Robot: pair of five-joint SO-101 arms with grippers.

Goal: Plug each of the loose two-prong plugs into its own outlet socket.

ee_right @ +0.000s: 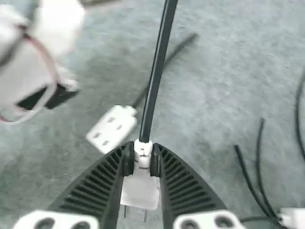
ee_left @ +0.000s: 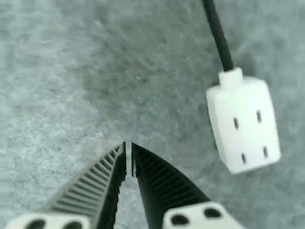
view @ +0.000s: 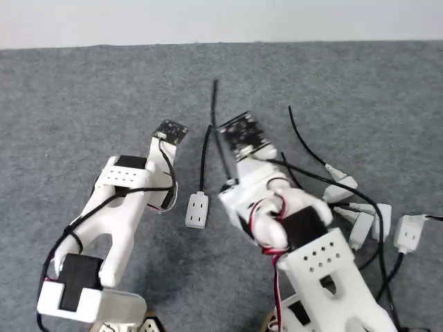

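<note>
Grey, felt-like covering lay over the bench [view: 83, 90], with a pale wall [view: 221, 21] along its far edge. Left gripper [ee_left: 127, 153]: closed to a thin slit with nothing between its ribbed fingers, poised over bare covering, just beside the outlet socket [ee_left: 243, 125] and apart from it. That socket, a white block with its slotted face up and a socket cord [ee_left: 217, 33] leaving its far end, lay flat between the two arms in the high view. Right gripper [ee_right: 140, 152]: clamped on the neck of a white two-prong plug [ee_right: 139, 191], whose body sat between the fingers with its prongs pointing back toward the wrist camera. The black plug cord [ee_right: 157, 71] ran straight out past the fingertips. The plug was near the socket but not touching it. On the right arm's outer side lay a cluster of white connectors [view: 360, 218] on black leads. Which were plugs and which sockets could not be fully told, though the outermost one [view: 408, 233] appeared to show slots.
</note>
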